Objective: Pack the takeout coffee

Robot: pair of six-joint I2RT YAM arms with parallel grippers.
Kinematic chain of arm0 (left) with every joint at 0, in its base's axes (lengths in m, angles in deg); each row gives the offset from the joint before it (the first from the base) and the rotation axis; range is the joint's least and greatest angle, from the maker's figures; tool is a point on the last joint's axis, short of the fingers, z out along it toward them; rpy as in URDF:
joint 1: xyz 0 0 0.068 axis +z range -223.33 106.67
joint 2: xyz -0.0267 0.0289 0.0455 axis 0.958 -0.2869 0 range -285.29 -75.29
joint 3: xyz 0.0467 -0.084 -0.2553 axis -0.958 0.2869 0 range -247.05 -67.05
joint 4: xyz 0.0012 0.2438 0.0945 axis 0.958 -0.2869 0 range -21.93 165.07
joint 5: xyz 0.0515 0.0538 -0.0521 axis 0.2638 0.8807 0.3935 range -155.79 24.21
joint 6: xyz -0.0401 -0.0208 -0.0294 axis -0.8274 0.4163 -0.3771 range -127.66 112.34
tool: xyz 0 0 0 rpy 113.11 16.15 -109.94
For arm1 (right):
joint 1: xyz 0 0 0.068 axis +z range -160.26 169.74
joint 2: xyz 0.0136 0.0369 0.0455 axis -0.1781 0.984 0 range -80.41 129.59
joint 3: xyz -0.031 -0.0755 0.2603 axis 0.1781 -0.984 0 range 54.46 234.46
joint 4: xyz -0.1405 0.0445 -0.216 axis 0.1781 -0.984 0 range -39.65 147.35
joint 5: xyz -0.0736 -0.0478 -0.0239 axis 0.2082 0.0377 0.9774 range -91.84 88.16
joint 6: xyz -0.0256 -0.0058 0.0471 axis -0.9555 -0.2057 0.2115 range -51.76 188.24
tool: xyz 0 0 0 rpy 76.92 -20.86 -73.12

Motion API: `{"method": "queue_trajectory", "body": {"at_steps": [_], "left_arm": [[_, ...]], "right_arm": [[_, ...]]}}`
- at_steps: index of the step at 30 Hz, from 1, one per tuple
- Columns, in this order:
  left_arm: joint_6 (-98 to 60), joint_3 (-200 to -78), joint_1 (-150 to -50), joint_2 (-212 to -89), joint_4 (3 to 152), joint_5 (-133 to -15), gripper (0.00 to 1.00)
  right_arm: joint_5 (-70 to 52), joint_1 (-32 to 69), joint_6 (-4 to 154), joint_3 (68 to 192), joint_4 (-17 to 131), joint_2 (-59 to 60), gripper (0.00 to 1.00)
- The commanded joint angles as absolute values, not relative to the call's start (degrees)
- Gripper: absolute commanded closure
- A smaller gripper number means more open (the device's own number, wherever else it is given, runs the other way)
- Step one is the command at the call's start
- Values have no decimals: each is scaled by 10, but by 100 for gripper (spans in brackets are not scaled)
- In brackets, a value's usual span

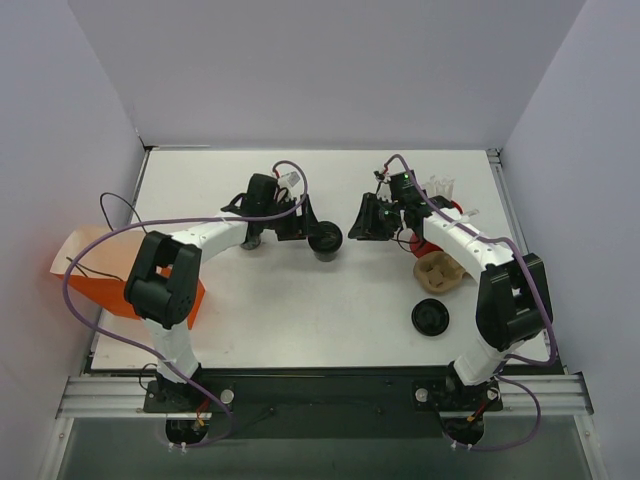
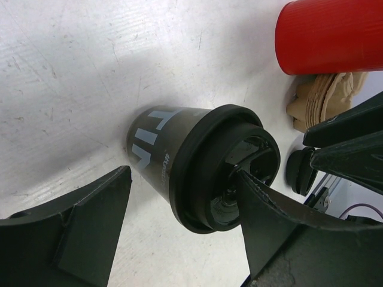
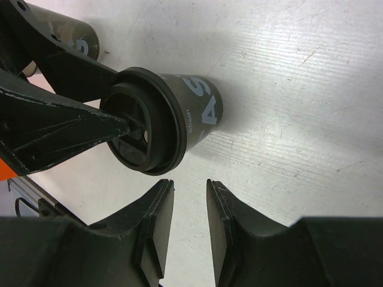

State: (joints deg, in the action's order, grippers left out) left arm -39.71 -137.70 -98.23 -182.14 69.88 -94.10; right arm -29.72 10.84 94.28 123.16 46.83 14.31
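1. Though stuck with mostly a black round lid from the overhead cam, can place the takeout coffee (image 1: 325,238) fine: standing on the white table (image 1: 300,310), mid-back, between the two grippers.
2. Need the wrist cams for a good look at its dark side wall and pale lettering.
3. Left wrist cam: shows the left gripper (image 2: 182,173) spread wide around the cup, one finger (image 2: 90,227) clear of the wall, the other over the lid's top. Can't tell whether that tip presses on it.
4. Right wrist cam: shows the right gripper (image 3: 190,185) with fingers nearly together, thin gap, nothing in it, just beside the coffee. Also catches a second dark cup (image 3: 78,39) behind the left arm's fingers.
5. From the left wrist: get a good look at the red cup (image 2: 329,36) and the tan cardboard tray (image 2: 326,95) beside it.
6. From overhead: can spot the loose flat black lid (image 1: 430,318) near the right arm and the orange bag (image 1: 100,285) at the table's left edge.
7. Count: one lidded coffee, two dark cups total, one red cup, one tray, one loose lid, one bag, two grippers.
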Motion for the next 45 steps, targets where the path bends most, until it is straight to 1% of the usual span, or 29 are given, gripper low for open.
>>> {"method": "queue_trajectory", "body": {"at_steps": [1, 10, 14, 15, 20, 21, 22, 25, 28, 30, 35, 38, 41, 44, 45], "left_arm": [[-383, -1413, -978, -1792, 673, -958, 20], [-371, -1470, -980, -1808, 637, -946, 20], [-353, -1472, -982, -1788, 604, -906, 21], [-346, -1470, -983, -1781, 597, -880, 21], [-328, -1445, -984, -1705, 561, -800, 23], [-320, -1438, -984, -1678, 555, -785, 24], [-315, -1431, -984, -1663, 550, -762, 24], [-293, -1394, -985, -1596, 533, -727, 24], [-273, -1339, -986, -1518, 527, -716, 24], [-253, -1319, -988, -1465, 514, -710, 24], [-222, -1239, -991, -1381, 488, -712, 24], [-204, -1189, -991, -1341, 484, -695, 24], [-194, -1164, -993, -1314, 489, -690, 24], [-185, -1167, -996, -1306, 483, -682, 24], [-182, -1167, -996, -1305, 483, -683, 24]], "right_arm": [[-286, 113, 940, 1263, 457, 150, 70], [-281, 114, 936, 1264, 456, 146, 70], [-254, 121, 928, 1281, 443, 141, 70], [-246, 123, 925, 1288, 436, 142, 70], [-192, 142, 937, 1325, 412, 162, 69], [-184, 146, 939, 1341, 408, 165, 68], [-174, 152, 936, 1348, 397, 171, 63], [-120, 182, 923, 1383, 375, 185, 60], [-62, 200, 921, 1410, 352, 205, 59], [-54, 201, 918, 1420, 343, 217, 58], [-55, 211, 921, 1445, 325, 252, 59], [-31, 220, 923, 1456, 306, 273, 60], [-38, 224, 926, 1463, 306, 293, 64], [-32, 233, 929, 1469, 304, 302, 75], [-26, 234, 930, 1468, 304, 301, 83]]}}
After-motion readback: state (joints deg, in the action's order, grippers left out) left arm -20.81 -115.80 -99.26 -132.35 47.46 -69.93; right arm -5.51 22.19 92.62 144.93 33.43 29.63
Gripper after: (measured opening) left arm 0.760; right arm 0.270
